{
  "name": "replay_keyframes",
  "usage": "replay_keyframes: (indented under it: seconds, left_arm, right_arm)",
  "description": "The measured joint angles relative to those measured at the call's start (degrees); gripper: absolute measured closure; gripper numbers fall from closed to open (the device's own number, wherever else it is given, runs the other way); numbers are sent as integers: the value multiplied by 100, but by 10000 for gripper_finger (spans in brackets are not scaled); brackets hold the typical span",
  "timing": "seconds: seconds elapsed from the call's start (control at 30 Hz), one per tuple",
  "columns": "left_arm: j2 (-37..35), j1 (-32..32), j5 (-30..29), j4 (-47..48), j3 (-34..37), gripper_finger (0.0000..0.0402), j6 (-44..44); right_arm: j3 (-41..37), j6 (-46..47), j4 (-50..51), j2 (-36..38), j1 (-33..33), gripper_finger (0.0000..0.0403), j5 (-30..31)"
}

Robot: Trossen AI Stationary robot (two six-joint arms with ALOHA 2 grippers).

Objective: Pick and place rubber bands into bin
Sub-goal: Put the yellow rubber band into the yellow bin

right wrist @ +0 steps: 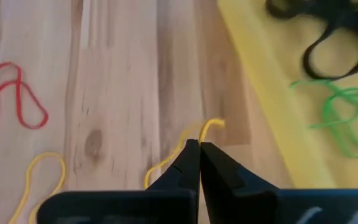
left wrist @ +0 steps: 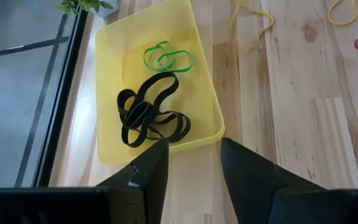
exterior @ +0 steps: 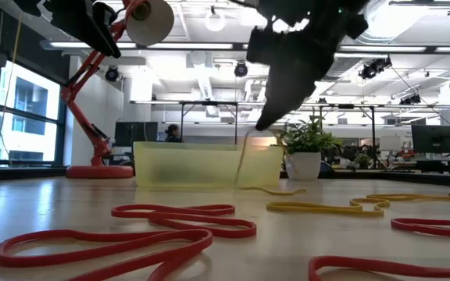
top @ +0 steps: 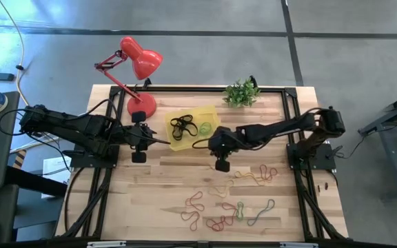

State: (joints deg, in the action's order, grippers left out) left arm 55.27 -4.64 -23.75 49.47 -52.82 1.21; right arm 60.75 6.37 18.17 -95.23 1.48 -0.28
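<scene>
The surface is a pale butcher-block wooden top framed by dark rails, standing on a grey floor; the low view looks past it into an open office with ceiling lights, windows and monitors. A red desk lamp stands at the far left corner, and a small potted plant sits along the far edge toward the right.

The bin, a shallow translucent yellow tray, lies near the far edge about midway across. Inside it are a tangle of black bands and a green band. Many more rubber bands, red, orange, yellow and green, lie loose over the near right part of the surface, well apart from the bin.

The left arm reaches in from the left edge, and its left end effector hovers just beside the bin's left side with its fingers parted and nothing between them. The right arm stretches in from the right edge; the right end effector is pinched closed on a yellow band, just beside the bin's near right corner, and the band trails down to the wood.
</scene>
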Motion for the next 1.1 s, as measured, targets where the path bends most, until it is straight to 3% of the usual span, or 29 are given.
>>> replay_keyframes:
  seconds: [0.3,0.57,1.1]
  left_arm:
    - [0,2,-136,-17,0,266,-2]
    - [0,13,-250,-194,0,266,0]
    - [46,13,-371,-319,0,266,0]
  right_arm:
    - [4,-144,-91,752,-86,403,631]
    - [4,-401,-804,1179,-509,403,879]
    - [7,-830,-1570,1164,-1646,403,601]
